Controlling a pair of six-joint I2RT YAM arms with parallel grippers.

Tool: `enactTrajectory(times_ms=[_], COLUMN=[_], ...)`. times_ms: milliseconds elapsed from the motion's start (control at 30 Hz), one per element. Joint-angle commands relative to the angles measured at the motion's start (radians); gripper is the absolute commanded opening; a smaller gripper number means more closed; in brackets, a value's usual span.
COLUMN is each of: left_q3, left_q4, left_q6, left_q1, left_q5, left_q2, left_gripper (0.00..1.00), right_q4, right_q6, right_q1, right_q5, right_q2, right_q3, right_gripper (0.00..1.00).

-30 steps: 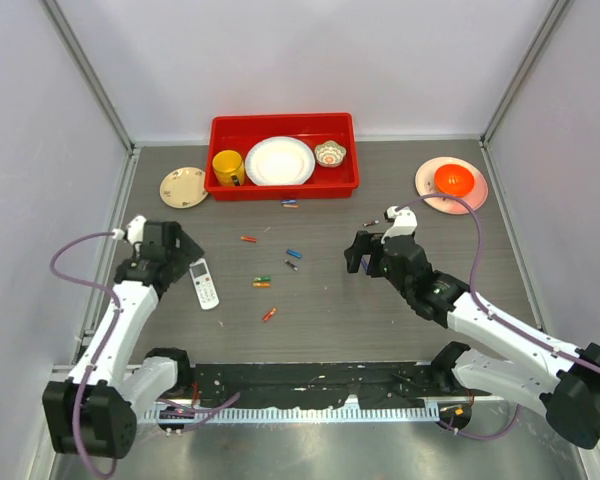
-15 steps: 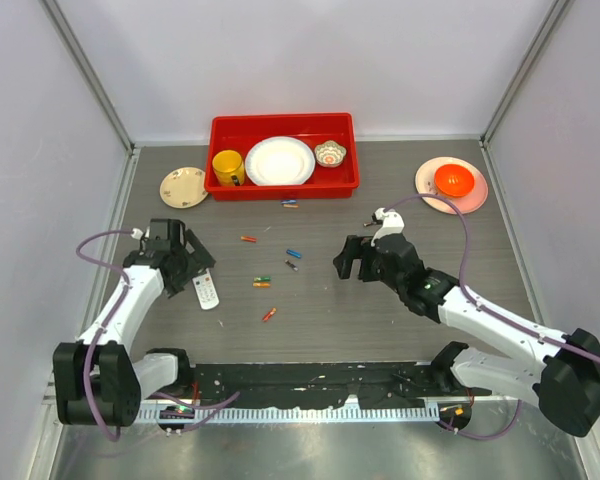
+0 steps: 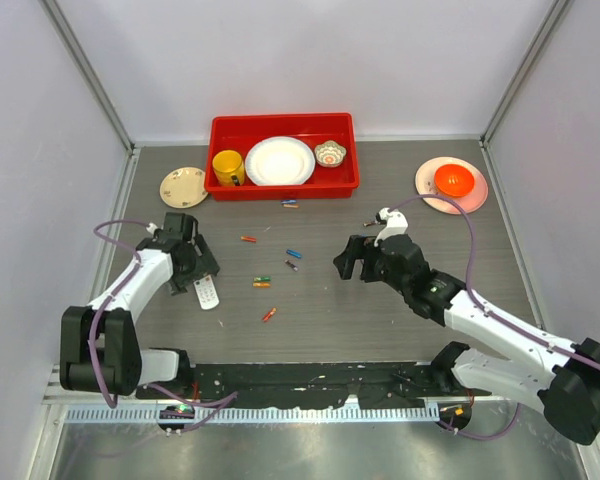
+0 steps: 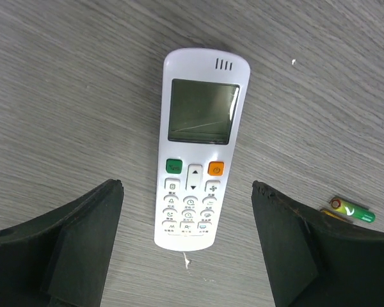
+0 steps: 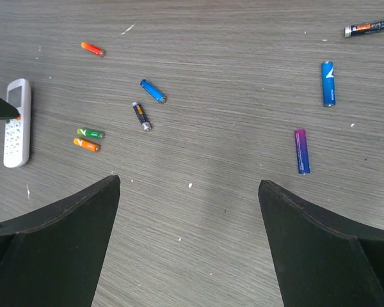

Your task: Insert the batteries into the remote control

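– Left wrist view: where does the remote control (image 4: 201, 150) lie?
– Flat on the grey table (image 4: 64, 77), face up, with its screen and buttons showing. The left gripper (image 4: 186, 185) hangs over the button end with its jaws spread wide. One dark finger stands on each side, and a strip of bare table shows between each finger and the white casing. It grips nothing.
– Any batteries close by?
– A green battery (image 4: 353, 210) lies at the right of that view, just beside the finger there. An orange battery (image 4: 328, 215) is pressed against it, mostly hidden.
– And from the top external view?
– The remote control is on the left part of the table, nearer the arms than a beige plate (image 3: 183, 186). The batteries (image 3: 262, 282) lie loose across the middle, between the two arms, and none is in the remote.
– The right gripper (image 5: 189, 182)?
– It is wide open and empty, over bare table. Its camera shows a blue battery (image 5: 153, 91) with a dark battery (image 5: 141, 116) just beside it. A purple battery (image 5: 301, 151) lies well apart to the right.
– The far edge?
– A red tray (image 3: 280, 119) holds a yellow mug (image 3: 227, 166), a white plate (image 3: 279, 161) and a small bowl (image 3: 330, 153). At the far right, a pink plate (image 3: 425, 180) carries an orange bowl (image 3: 453, 180).
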Motion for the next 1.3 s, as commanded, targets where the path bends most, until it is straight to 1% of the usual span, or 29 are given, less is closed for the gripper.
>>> enactTrajectory(times_ms=[0,167,433,600,800,1000,1100,1133,1167,1200,1267], left_q3=[0.061,0.092,0.116,0.121,0.121,0.118,0.121,0.121,0.121,0.121,0.119], left_q4=[-0.026,-0.024,-0.009,-0.003,-0.006,-0.004,-0.012,-0.012,-0.012,-0.014,-0.017], left_q6=[0.057,0.094,0.108,0.109,0.106,0.097,0.091,0.090,0.088,0.086,0.083], left_q1=[-0.022,-0.023,-0.023,-0.023,-0.023,-0.025,-0.028,-0.028,-0.028,-0.032,-0.039], left_q5=[-0.051,-0.064,-0.055,-0.048,-0.046,-0.044,-0.046,-0.046,-0.049,-0.055,-0.072], left_q2=[0.038,0.105,0.199,0.227,0.260,0.273,0.277,0.273,0.267,0.258,0.215], left_gripper=[0.83,0.79,0.76,0.76,0.73,0.67,0.61,0.57,0.55,0.53,0.47], right_q4=[0.002,0.001,-0.004,-0.007,-0.011,-0.021,-0.028,-0.031,-0.033,-0.034,-0.042], right_q6=[-0.009,-0.006,-0.007,-0.007,-0.012,-0.014,-0.014,-0.015,-0.014,-0.014,-0.014], right_q1=[0.001,0.001,0.001,0.001,0.001,0.001,0.001,0.002,-0.001,0.001,0.001], right_q5=[0.014,0.003,0.006,0.017,0.020,0.024,0.031,0.034,0.032,0.034,0.034], right_q2=[-0.050,-0.052,-0.062,-0.075,-0.075,-0.087,-0.098,-0.101,-0.102,-0.107,-0.113], right_q3=[0.041,0.039,0.036,0.030,0.039,0.040,0.039,0.037,0.039,0.039,0.044], right_gripper=[0.95,0.95,0.95,0.95,0.95,0.95,0.95,0.95,0.95,0.95,0.95])
